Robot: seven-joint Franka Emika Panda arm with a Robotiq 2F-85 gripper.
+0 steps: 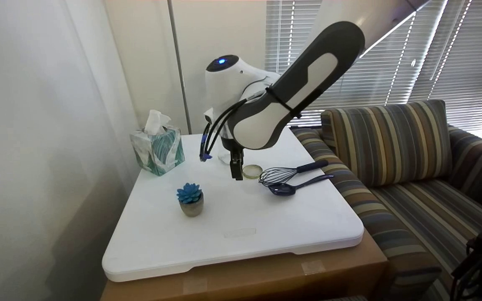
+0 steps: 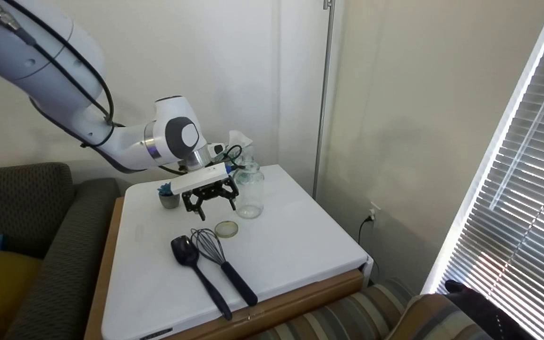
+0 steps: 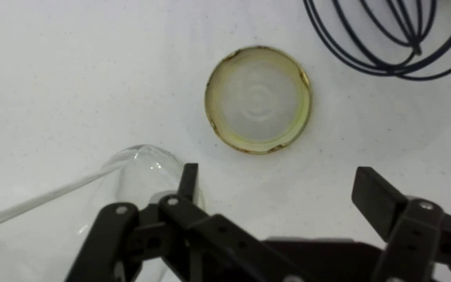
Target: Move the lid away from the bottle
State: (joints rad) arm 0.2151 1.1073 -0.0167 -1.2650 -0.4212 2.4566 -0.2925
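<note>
The lid (image 3: 258, 102), a round pale yellowish disc with a thin rim, lies flat on the white table, apart from the bottle. Both exterior views show it too, as a small ring (image 2: 226, 229). The clear glass bottle (image 2: 250, 200) stands upright close by; in an exterior view it is mostly hidden behind the arm. My gripper (image 3: 278, 186) hovers above the table with its jaws wide apart and nothing between them. In the wrist view the left finger (image 3: 188, 182) overlaps the bottle's edge; whether they touch I cannot tell. The lid sits ahead of the fingertips there.
A whisk (image 2: 240, 283) and a dark spoon (image 2: 186, 251) lie beside the lid. On the bottle's far side stands a tissue box (image 1: 157, 151). A potted blue succulent (image 1: 191, 205) occupies another part of the table (image 1: 241, 246), which adjoins a wall and a striped sofa (image 1: 385, 146).
</note>
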